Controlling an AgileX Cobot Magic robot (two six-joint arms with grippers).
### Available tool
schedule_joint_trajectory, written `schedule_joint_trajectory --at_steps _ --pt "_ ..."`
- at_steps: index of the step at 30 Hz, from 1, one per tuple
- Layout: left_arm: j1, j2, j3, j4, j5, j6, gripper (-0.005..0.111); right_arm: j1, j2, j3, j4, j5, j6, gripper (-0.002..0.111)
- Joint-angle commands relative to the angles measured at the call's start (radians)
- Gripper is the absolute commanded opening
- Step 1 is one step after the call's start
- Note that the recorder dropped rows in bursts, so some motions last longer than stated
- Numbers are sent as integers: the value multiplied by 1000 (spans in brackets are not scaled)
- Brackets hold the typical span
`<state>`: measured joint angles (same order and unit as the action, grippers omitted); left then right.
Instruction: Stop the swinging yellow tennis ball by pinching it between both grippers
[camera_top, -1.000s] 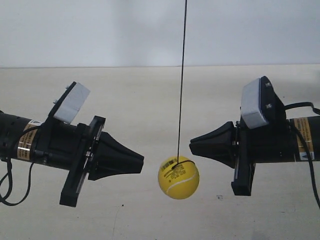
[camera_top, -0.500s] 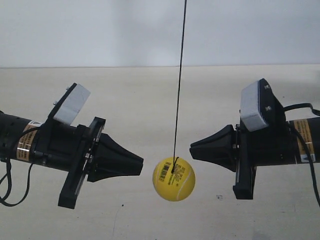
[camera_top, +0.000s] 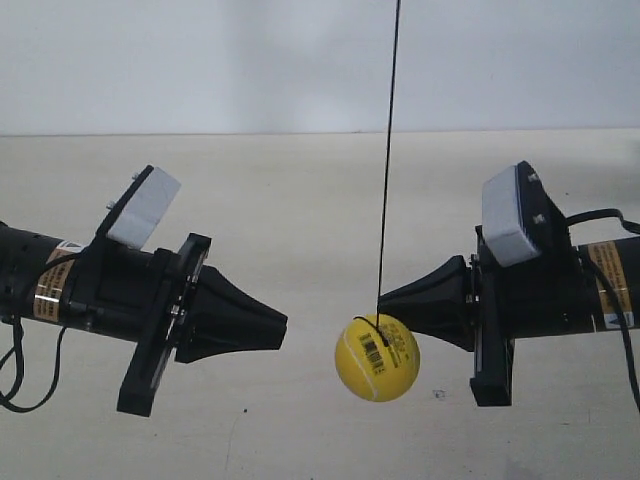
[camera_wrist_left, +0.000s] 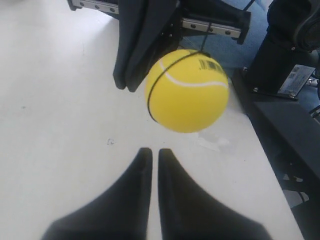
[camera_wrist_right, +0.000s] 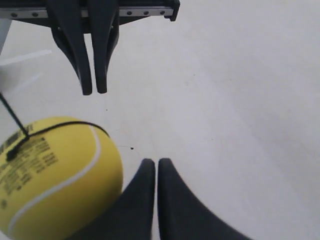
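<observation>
Left wrist view shows the left gripper with its two black fingers drawn together, only a thin slit between them and nothing held. In the right wrist view the right gripper is likewise clenched on nothing. The yellow tennis ball hangs above the pale table between the two snouts. It is well apart from the left tip and just beside and slightly below the right tip, which is the arm at the exterior view's right. Whether it touches that snout cannot be told. Being round, the ball has no long axis. Its tied point faces up, and from there the thin dark string rises nearly upright, leaning a little toward the exterior view's right. The black barcode sticker lies on the upper face beside the knot, and the white seam curves below it. Both snouts lie near level and point at each other, the left one dipping slightly at its tip.
</observation>
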<state>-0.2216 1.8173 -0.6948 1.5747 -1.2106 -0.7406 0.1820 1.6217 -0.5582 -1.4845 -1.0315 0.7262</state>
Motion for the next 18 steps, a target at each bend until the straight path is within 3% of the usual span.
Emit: schedule_joint_trajectory --at_steps 1,10,14,18 --pt "0 -8 -3 -18 -10 1 5 -4 -6 -2 0 -15 3 0" --pt "2 -53 -9 -84 -10 19 5 -4 -6 -30 192 -36 -115 0" --pt "2 -262 -50 -131 -10 -66 5 -4 -72 -136 179 -34 15 0" --pt "2 -544 -99 -125 135 -209 5 -4 -261 -245 122 26 190 0"
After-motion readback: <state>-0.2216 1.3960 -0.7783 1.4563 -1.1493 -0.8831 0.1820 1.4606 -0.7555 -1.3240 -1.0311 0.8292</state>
